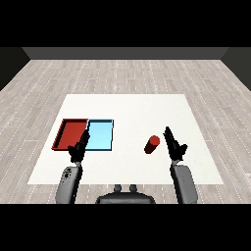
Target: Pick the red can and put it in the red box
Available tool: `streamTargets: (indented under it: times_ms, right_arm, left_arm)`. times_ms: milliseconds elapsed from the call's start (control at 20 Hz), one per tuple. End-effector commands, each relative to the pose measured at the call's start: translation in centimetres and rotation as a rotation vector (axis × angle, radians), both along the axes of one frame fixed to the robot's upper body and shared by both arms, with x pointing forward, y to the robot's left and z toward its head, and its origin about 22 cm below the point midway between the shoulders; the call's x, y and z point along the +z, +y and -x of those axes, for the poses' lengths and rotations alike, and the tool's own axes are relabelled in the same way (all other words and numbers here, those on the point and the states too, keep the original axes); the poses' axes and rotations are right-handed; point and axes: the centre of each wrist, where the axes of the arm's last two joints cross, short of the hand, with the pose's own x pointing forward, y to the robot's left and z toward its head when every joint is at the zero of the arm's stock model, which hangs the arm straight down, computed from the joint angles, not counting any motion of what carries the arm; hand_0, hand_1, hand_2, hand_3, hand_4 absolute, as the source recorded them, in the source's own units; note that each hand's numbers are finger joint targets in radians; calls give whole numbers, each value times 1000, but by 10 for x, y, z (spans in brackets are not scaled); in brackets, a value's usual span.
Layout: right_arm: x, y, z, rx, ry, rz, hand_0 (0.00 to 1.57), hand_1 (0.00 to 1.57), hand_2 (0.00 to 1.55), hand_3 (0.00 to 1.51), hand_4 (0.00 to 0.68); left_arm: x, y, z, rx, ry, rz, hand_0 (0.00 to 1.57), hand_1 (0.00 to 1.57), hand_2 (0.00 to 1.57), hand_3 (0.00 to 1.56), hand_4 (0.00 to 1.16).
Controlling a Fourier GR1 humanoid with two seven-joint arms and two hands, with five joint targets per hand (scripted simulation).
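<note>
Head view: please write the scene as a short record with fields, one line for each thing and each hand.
table: white table, seen from above and in front
red tray: red tray, at the table's left part, holds nothing
light blue tray: light blue tray, directly right of the red one, side by side, holds nothing
red can: red can, standing on the table right of both trays, outside them
left hand: left hand, fingers straight, over the near edges of the trays, holds nothing
right hand: right hand, fingers straight, just right of the can, not curled round it
</note>
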Motion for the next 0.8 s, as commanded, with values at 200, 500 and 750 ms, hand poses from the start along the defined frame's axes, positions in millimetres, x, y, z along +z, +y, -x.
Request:
streamTargets:
  times_ms: [200,500,750]
  right_arm:
    - [-6,-103,19,-38,23,19,0,0,0,0,0]
    - [-2,-117,31,11,-298,-58,0,0,0,0,0]
    - [-2,-131,22,27,-316,-52,0,0,0,0,0]
  left_arm:
    - [7,5,-7,24,-3,-32,0,0,0,0,0]
    - [26,10,-8,5,-465,92,0,0,0,0,0]
    - [4,2,2,-4,-453,66,0,0,0,0,0]
